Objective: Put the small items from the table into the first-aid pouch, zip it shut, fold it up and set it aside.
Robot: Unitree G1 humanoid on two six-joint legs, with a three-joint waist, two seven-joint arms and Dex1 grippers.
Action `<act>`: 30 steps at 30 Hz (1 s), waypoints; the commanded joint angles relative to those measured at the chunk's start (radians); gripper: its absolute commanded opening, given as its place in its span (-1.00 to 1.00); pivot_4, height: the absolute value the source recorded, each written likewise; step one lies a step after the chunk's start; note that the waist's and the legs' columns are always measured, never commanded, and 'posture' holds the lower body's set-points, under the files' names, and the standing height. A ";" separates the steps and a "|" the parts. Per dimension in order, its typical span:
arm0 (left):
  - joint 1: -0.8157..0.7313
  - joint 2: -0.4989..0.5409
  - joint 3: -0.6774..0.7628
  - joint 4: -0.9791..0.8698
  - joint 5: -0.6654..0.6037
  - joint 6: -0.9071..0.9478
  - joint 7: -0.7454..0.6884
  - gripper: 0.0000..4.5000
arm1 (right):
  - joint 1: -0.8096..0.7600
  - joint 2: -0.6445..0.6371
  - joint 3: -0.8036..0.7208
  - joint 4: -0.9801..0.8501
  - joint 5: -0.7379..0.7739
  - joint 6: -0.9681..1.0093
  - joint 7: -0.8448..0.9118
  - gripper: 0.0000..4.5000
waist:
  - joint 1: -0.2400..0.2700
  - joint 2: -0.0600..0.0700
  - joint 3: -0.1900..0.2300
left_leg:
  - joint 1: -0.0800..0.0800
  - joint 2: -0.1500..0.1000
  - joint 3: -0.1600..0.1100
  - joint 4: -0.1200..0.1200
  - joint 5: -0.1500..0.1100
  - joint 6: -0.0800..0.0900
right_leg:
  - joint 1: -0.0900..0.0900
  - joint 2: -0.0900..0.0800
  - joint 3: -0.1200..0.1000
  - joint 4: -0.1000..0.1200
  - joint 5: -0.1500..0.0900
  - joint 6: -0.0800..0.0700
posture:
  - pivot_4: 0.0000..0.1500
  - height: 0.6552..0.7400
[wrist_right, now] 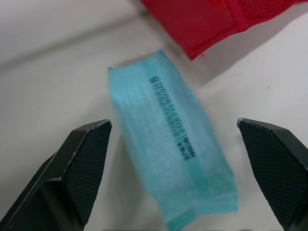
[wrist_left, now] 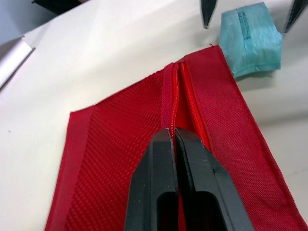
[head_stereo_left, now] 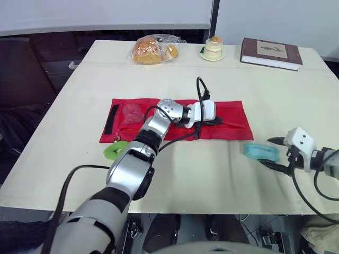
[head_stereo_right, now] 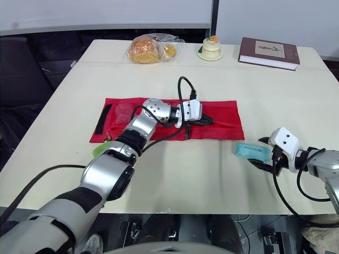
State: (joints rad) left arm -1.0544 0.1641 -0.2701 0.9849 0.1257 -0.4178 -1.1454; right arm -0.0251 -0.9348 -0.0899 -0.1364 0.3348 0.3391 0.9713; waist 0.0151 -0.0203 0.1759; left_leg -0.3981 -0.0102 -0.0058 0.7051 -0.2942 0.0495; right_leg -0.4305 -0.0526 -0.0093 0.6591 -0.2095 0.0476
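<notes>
Right gripper [wrist_right: 174, 124], jaws wide, straddles the teal packet [wrist_right: 168, 159] just beside the red pouch [wrist_left: 120, 144]; left gripper [wrist_left: 172, 132] is pinched together on the zip [wrist_left: 185, 91]; zipping now could strand the packet outside.

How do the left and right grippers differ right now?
The left gripper is shut, tips on the zipper of the red pouch; the right gripper is open. The left gripper is over the pouch; the right gripper straddles the teal packet beside it. Both have black fingers.
</notes>
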 commanded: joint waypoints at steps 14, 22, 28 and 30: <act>-0.006 -0.029 0.004 -0.048 -0.024 0.026 0.019 -1.00 | 0.136 0.016 -0.142 -0.254 0.071 0.106 -0.026 -0.94 | 0.001 0.000 0.000 | 0.000 0.000 0.000 0.000 0.000 0.000 | 0.000 0.000 0.000 0.001 0.000 0.000 | 1.00 0.74; -0.001 -0.045 0.002 -0.044 -0.023 0.034 0.026 -1.00 | 0.083 0.174 -0.128 -0.520 0.216 0.339 -0.266 -0.94 | -0.001 0.000 0.000 | 0.000 0.000 0.000 0.000 0.000 0.000 | 0.000 0.000 0.000 0.001 0.000 0.000 | 1.00 0.74; 0.010 -0.055 0.002 -0.061 -0.033 0.043 0.014 -1.00 | -0.027 0.244 -0.017 -0.494 0.156 0.553 -0.481 -0.94 | -0.001 0.001 0.000 | 0.000 0.000 0.000 0.000 0.000 0.000 | 0.000 -0.001 0.000 0.001 0.000 0.000 | 1.00 0.74; 0.012 -0.060 0.001 -0.066 -0.034 0.046 0.014 -1.00 | -0.058 0.250 0.026 -0.491 0.143 0.572 -0.493 -0.94 | -0.002 0.001 0.000 | 0.000 0.000 0.001 0.000 0.000 0.000 | -0.001 -0.001 0.001 0.001 0.000 0.000 | 1.00 0.74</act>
State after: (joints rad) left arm -1.0386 0.1139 -0.2756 0.9615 0.1140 -0.3720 -1.1298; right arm -0.0618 -0.6872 -0.0738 -0.6047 0.4869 0.8971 0.4990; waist 0.0133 -0.0193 0.1754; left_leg -0.3982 -0.0106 -0.0054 0.7055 -0.2942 0.0495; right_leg -0.4313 -0.0534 -0.0084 0.6606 -0.2095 0.0476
